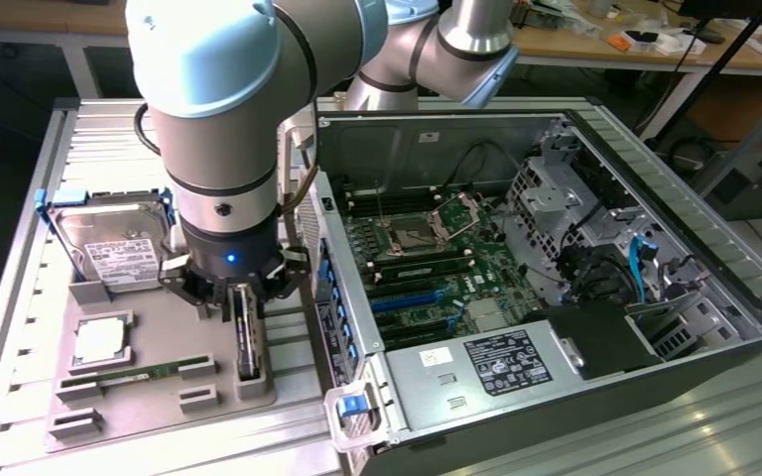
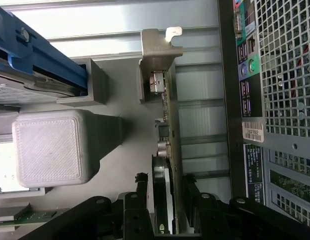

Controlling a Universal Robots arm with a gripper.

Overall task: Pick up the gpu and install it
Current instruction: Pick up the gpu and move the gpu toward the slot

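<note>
Exterior view, left to right: drive [image 1: 123, 253], white label unreadable; gpu [image 1: 247, 342] upright on edge in tray [image 1: 156, 332] slot, gripper [image 1: 245, 297] straddling it; open case [image 1: 698, 248] (PSU sticker [image 1: 514, 362] too small to read). Wrist view adds: silver bracket [image 2: 157, 60]; fingers [image 2: 141, 187] spread, apparently slim gaps flanking card.

Exterior camera sat high, looked steeply down across the counter [image 1: 103, 139]; arm [image 1: 222, 99] close in foreground, open case [image 1: 421, 134] by the counter's edge at the exterior view's right. Wrist camera faced straight down, very near, right above the gpu [image 2: 172, 150]. Both views shared gpu, grey holder tray [image 1: 156, 332], case's rear wall.
</note>
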